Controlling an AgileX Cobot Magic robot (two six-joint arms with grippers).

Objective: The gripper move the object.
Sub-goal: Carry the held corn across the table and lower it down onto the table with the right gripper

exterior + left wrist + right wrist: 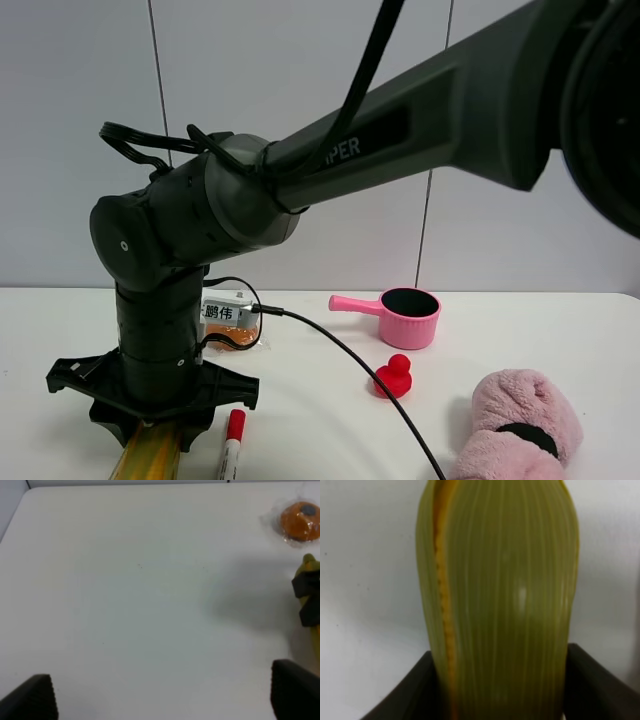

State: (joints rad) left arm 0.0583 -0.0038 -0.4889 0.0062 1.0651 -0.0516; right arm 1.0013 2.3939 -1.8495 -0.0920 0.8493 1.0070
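The left gripper [161, 697] is released, its fingers well apart over the bare white desk [125, 580]. At the left of the exterior view, the right gripper [155, 428] is clenched on the toy corn cob with yellow kernels and olive-green husk [500, 590], with one finger against each side. The cob sits low at the near desk edge, just beside the red-capped white marker [231, 442]. Whether it is lifted cannot be told. Judgement: the grasp is done; the release remains.
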